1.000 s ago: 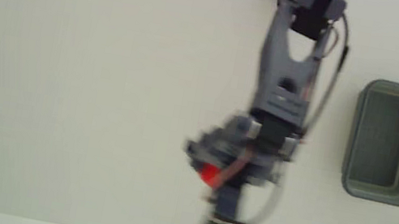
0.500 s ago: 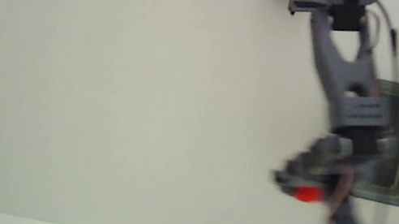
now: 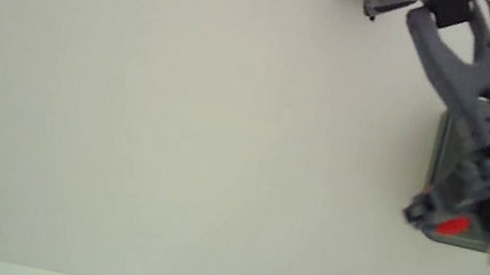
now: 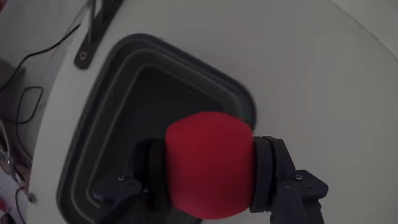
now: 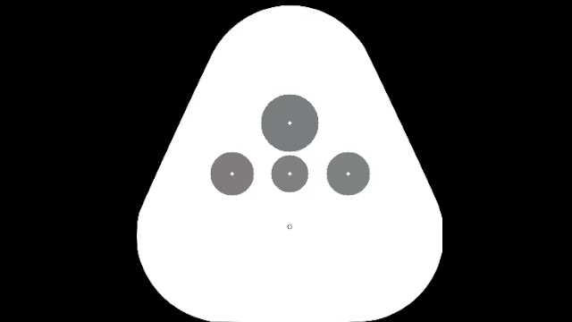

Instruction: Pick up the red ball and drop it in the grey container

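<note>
**Red ball held over the grey container**

Red ball first: in your wrist view the small, smooth, bright red sphere (image 4: 209,165) sits in the lower centre of the frame, pinched between the two dark fingers (image 4: 268,177) of the gripper (image 4: 208,177), one pad pressed against each side of it. Behind and above it you see the grey-green rectangular tub with rounded corners and a stepped rim (image 4: 118,93), its dark hollow opening from the upper left down under the ball.

In your fixed view, the white tabletop (image 3: 175,135) fills the left and middle. At the far right the grey arm (image 3: 468,76) reaches down from the top edge, and the gripper (image 3: 452,223) covers most of the container (image 3: 441,152). The ball (image 3: 453,227) shows as a red patch at the lower right, over the tub's lower end.
</note>
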You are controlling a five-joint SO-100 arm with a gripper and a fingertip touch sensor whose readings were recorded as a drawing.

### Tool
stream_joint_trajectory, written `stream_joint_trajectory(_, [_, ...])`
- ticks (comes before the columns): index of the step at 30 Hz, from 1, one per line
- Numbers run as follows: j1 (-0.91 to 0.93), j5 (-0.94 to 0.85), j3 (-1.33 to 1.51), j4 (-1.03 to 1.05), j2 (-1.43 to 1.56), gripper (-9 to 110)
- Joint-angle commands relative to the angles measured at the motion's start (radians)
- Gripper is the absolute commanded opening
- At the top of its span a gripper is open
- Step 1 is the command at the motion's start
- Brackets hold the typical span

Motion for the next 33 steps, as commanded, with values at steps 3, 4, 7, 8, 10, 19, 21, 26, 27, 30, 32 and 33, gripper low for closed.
stream_joint_trajectory(3, [-0.07, 0.003, 0.018, -0.02, 0.122, 65])
stream_joint_trajectory(4, [-0.079, 0.003, 0.022, -0.021, 0.125, 65])
stream_joint_trajectory(7, [-0.097, 0.003, 0.029, -0.024, 0.129, 65])
stream_joint_trajectory(8, [-0.1, 0.003, 0.03, -0.024, 0.13, 65])
stream_joint_trajectory(10, [-0.105, 0.003, 0.032, -0.025, 0.131, 65])
stream_joint_trajectory(19, [-0.105, 0.003, 0.032, -0.025, 0.131, 65])
stream_joint_trajectory(21, [-0.105, 0.003, 0.032, -0.025, 0.131, 65])
stream_joint_trajectory(26, [-0.105, 0.003, 0.032, -0.025, 0.131, 65])
stream_joint_trajectory(27, [-0.105, 0.003, 0.032, -0.025, 0.131, 65])
stream_joint_trajectory(30, [-0.105, 0.003, 0.032, -0.025, 0.131, 65])
stream_joint_trajectory(32, [-0.105, 0.003, 0.032, -0.025, 0.131, 65])
stream_joint_trajectory(33, [-0.105, 0.003, 0.032, -0.025, 0.131, 65])
